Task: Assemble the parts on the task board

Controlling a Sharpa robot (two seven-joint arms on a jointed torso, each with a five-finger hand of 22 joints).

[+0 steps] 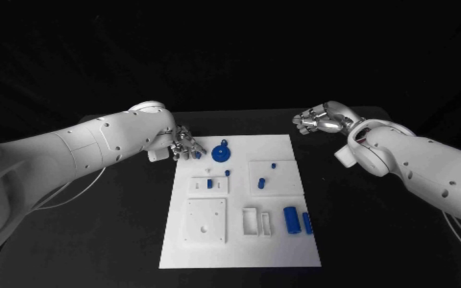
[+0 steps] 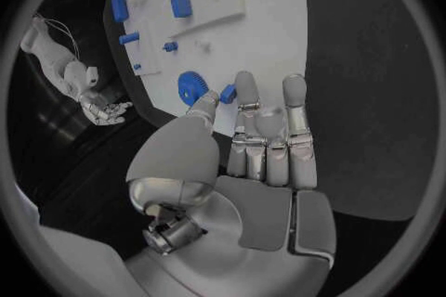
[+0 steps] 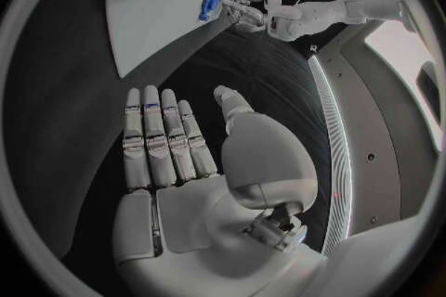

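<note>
Now, at the far left corner of the task board (image 1: 240, 248): left hand (image 1: 182, 145), fingers bent, the middle ones curled in, tips right at a small blue piece (image 2: 227, 94) on the board's edge. Maybe touching it, maybe just beside it; too close to tell. Nothing plainly held in that hand.

Just past the fingertips, toward the middle of the board: a round blue gear (image 1: 222, 154), lying flat, with a short knob sticking out of it. No long side on the gear, so no best way to turn the hand for it. The small blue piece right at the left fingertips, as a guess for the next grab.

Right hand (image 1: 320, 123) off the board, near the far right corner, well apart from every part. Fingers (image 3: 153, 137) flat and side by side, thumb out to one side, palm bare, holding nothing. Left hand much nearer the gear than the right.

Lower on the board: two blue sticks (image 1: 291, 217) lying side by side near the right edge, long sides pointing from near to far. Small blue pegs (image 1: 262, 183) standing in the white blocks in the middle.

Hard to make out: the shape of the small piece under the left fingertips, and the holes in the white blocks.
</note>
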